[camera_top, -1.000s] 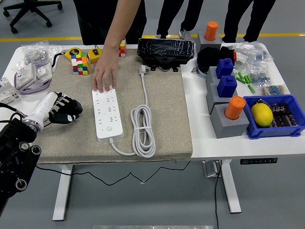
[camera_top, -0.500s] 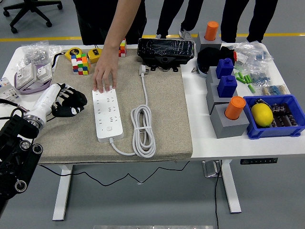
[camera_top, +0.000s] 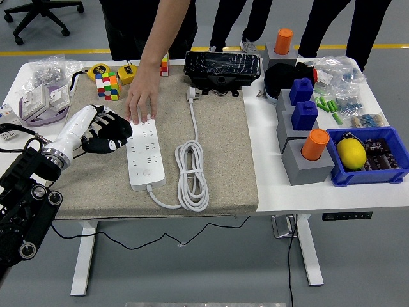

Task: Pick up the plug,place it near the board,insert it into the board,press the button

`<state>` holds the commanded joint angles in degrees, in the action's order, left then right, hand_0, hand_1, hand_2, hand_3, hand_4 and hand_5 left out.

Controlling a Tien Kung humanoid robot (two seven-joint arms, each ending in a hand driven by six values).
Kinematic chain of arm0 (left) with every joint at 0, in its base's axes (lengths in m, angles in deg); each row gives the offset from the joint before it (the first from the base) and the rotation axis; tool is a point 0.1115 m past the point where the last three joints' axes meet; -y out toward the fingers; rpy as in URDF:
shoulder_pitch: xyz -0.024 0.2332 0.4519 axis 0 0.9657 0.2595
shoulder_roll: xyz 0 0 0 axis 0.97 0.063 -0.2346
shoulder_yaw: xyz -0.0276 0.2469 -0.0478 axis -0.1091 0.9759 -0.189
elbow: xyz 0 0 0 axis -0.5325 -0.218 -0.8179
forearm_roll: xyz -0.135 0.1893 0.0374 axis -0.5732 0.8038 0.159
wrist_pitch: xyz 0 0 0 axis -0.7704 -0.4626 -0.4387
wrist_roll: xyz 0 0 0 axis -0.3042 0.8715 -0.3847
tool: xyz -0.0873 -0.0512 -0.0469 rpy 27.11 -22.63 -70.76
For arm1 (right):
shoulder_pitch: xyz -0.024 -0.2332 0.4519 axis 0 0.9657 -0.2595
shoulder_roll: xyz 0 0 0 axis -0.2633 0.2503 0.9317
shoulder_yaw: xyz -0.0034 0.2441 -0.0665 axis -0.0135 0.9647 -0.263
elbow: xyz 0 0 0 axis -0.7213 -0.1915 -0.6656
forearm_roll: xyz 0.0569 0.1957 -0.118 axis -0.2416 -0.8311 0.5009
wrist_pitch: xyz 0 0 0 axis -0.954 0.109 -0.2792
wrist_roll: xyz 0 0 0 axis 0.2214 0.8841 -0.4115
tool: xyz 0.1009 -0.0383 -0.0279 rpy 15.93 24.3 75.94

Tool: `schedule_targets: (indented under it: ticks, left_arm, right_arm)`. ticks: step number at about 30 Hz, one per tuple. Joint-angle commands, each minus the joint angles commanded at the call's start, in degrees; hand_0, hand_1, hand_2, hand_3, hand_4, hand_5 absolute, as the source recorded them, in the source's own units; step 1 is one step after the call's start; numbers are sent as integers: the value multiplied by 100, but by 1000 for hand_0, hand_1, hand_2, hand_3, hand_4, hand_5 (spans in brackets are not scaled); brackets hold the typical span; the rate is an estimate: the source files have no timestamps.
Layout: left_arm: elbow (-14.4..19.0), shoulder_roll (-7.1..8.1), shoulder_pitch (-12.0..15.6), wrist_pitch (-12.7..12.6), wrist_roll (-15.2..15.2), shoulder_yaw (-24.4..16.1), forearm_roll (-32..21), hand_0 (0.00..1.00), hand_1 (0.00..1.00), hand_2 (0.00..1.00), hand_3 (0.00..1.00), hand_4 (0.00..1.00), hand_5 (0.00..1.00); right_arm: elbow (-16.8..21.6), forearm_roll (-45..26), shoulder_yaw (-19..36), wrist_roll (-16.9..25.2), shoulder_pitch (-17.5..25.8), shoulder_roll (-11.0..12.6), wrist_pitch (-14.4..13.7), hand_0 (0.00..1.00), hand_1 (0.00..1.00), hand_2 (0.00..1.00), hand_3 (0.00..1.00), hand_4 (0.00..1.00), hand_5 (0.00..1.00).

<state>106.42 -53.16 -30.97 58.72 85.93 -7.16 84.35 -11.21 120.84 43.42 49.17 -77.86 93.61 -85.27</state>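
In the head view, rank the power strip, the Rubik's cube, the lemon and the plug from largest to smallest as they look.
1. power strip
2. lemon and Rubik's cube: they look about alike, so I won't rank them.
3. plug, plainly smallest.

left hand (camera_top: 107, 133) curled, empty, at power strip's (camera_top: 145, 155) left edge | person's hand (camera_top: 140, 101) pressing strip's far end | plug (camera_top: 192, 94) on mat (camera_top: 223, 153), cable coiled (camera_top: 192, 176) beside strip | tabletop (camera_top: 307, 192)
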Motion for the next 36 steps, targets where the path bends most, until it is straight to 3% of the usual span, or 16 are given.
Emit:
schedule_targets:
  ticks: [5,16,25,36]
  left_arm:
    - [-85,240,-206,93,1,437,-80,249,355,368,486,729,2]
    - [-549,445,-596,198,75,878,-63,272,398,384,490,741,2]
    - [-762,524,-718,188,138,1071,-84,294,476,416,494,748,2]
    - [-857,547,-799,183,167,1066,-66,293,491,425,495,752,2]
  right_arm:
    - [0,-15,-5,3,-12,6,-2,765,710,714,764,998,998]
    - [0,-32,-15,9,-42,17,-3,766,710,714,763,998,998]
    - [0,-30,-15,3,-44,29,-2,766,710,713,763,998,998]
    - [0,-33,-17,3,-56,40,0,765,710,713,763,998,998]
